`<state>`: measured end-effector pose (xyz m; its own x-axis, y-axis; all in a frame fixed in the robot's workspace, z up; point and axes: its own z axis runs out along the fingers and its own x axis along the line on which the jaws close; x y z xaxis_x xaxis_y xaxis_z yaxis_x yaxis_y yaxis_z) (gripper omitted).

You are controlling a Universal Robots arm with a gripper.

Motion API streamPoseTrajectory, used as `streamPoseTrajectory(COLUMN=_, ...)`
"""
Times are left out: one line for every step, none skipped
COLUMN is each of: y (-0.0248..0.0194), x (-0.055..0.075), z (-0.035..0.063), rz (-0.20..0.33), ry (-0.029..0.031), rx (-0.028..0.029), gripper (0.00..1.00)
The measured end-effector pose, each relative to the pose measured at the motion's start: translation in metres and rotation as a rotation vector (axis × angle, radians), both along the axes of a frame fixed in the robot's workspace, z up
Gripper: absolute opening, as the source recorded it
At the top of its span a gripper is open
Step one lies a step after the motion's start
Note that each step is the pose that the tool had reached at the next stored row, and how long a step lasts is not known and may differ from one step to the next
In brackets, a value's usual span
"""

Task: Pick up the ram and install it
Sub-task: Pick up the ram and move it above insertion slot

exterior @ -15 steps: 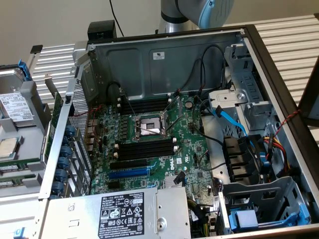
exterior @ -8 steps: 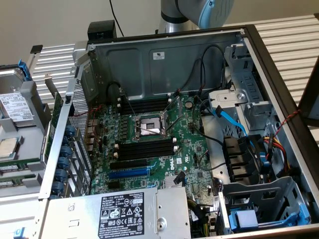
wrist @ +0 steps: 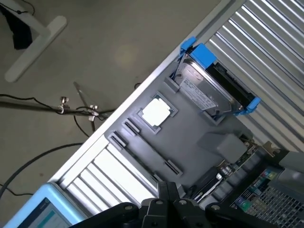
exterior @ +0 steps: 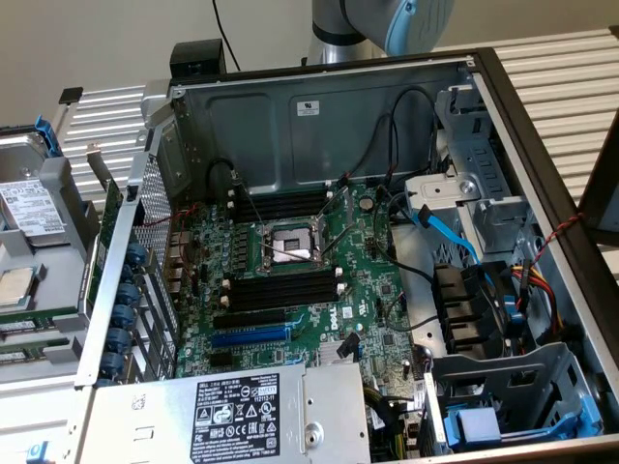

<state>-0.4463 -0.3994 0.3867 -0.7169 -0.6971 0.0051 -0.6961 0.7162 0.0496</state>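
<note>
**A:** Approach, that's my read of the step. The ram [exterior: 99, 271] looks to sit in the tray's two long holders, beside the CPU pocket, and it is not lifted.

**B:** And the gripper [wrist: 168, 191]?

**A:** Fingers pressed together, nothing between them. It hangs above the tray, tips near the edge where a dark strip runs (another card, not the ram).

**B:** So nothing installed?

**A:** No. The black slots [exterior: 280, 290] on either side of the socket [exterior: 287, 244] sit bare in the exterior view.

**B:** What does a pick call for, you reckon?

**A:** Fingers spread first, I'd say, then lined up across the ram's thin edge. It's tight there, with the CPU pocket and the other ram holder beside it, so a skewed descent could clip something.
</note>
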Motion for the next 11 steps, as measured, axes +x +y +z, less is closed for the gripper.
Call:
streamPoseTrajectory(y=0.0, x=0.0, z=0.0, rz=0.018, ry=0.0001, rx=0.0, gripper=0.11)
streamPoseTrajectory(y=0.0, x=0.0, z=0.0, rz=0.035, ry=0.0, rx=0.0, gripper=0.11)
streamPoseTrajectory(y=0.0, x=0.0, z=0.0, rz=0.054, ry=0.0001, rx=0.0, gripper=0.11)
streamPoseTrajectory(y=0.0, x=0.0, z=0.0001, rz=0.071, ry=0.0001, rx=-0.0001, gripper=0.11)
streamPoseTrajectory(y=0.0, x=0.0, z=0.0, rz=0.089, ry=0.0001, rx=0.0, gripper=0.11)
streamPoseTrajectory(y=0.0, x=0.0, z=0.0, rz=0.108, ry=0.0, rx=0.0, gripper=0.11)
streamPoseTrajectory(y=0.0, x=0.0, z=0.0, rz=0.127, ry=0.0001, rx=0.0, gripper=0.11)
streamPoseTrajectory(y=0.0, x=0.0, z=-0.0001, rz=0.145, ry=0.0, rx=0.0, gripper=0.11)
streamPoseTrajectory(y=0.0, x=0.0, z=-0.0001, rz=0.163, ry=0.0001, rx=0.0, gripper=0.11)
streamPoseTrajectory(y=0.0, x=0.0, z=-0.0001, rz=0.182, ry=0.0001, rx=0.0, gripper=0.11)
streamPoseTrajectory(y=0.0, x=0.0, z=-0.0002, rz=0.2, ry=0.0001, rx=0.0, gripper=0.11)
